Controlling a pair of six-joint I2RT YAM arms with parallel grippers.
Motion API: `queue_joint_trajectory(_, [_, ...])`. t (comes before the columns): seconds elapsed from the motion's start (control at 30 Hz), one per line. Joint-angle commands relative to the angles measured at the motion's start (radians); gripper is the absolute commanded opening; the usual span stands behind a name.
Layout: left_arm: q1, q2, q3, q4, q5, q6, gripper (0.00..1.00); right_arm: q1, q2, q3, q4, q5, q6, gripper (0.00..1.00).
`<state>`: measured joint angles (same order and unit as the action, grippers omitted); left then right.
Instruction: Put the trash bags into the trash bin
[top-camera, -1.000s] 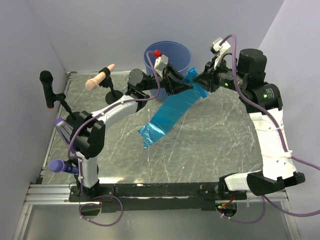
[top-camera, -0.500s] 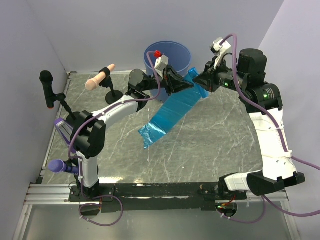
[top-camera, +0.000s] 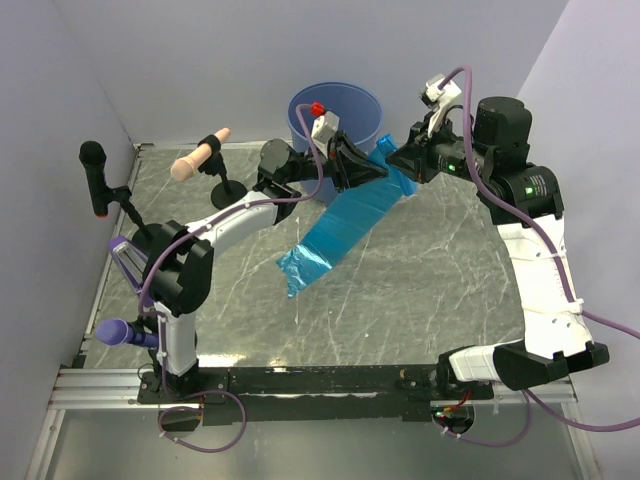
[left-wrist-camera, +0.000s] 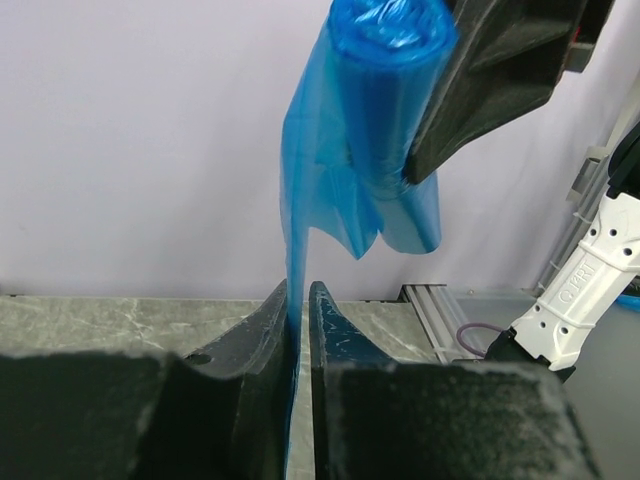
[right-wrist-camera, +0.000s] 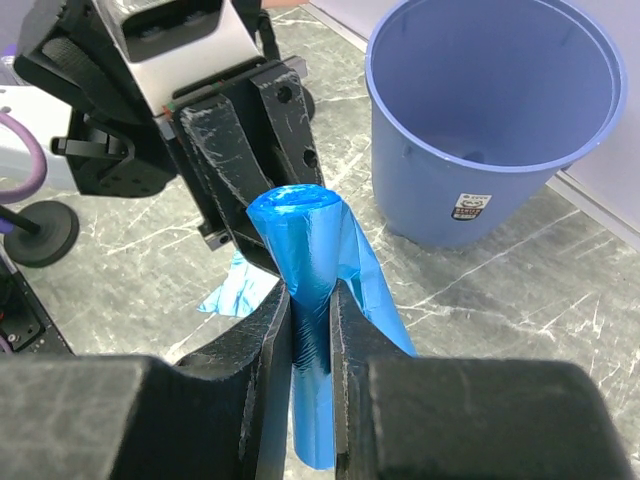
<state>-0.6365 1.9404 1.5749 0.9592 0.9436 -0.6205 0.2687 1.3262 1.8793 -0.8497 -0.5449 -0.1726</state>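
The trash bags are a roll of bright-blue film (right-wrist-camera: 303, 240) with my right gripper (right-wrist-camera: 311, 292) shut on it, beside the trash bin (right-wrist-camera: 490, 120). From the roll (top-camera: 392, 163) a long strip of film (top-camera: 335, 232) hangs down to the table. That strip (left-wrist-camera: 330, 150) runs between the fingers of my left gripper (left-wrist-camera: 298, 292), just below the roll. Its jaws stand a narrow slit apart; the film lies against the left finger, with a gap to the right one. The bin (top-camera: 335, 108) stands upright behind both grippers (top-camera: 372, 172).
Microphones and a beige handle on black stands (top-camera: 200, 160) line the left side of the marble table (top-camera: 430, 280). A purple-tipped tool (top-camera: 118, 332) sits by the left arm's base. Lilac walls close in the back and sides.
My left gripper's jaws closed onto the hanging film. The right gripper and the roll have barely moved.
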Motion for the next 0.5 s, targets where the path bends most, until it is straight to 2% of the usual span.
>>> queue_joint_trajectory(0.0, [-0.008, 0.000, 0.002, 0.021, -0.003, 0.013, 0.16, 0.003, -0.002, 0.032, 0.046, -0.007, 0.015, 0.00])
queue_joint_trajectory(0.33, [-0.006, 0.005, 0.004, 0.029, -0.002, 0.005, 0.09, 0.001, 0.004, 0.029, 0.051, -0.001, 0.021, 0.00])
queue_joint_trajectory(0.47, [-0.005, 0.006, -0.006, 0.027, 0.003, 0.007, 0.10, 0.001, 0.016, 0.052, 0.049, 0.003, 0.018, 0.00])
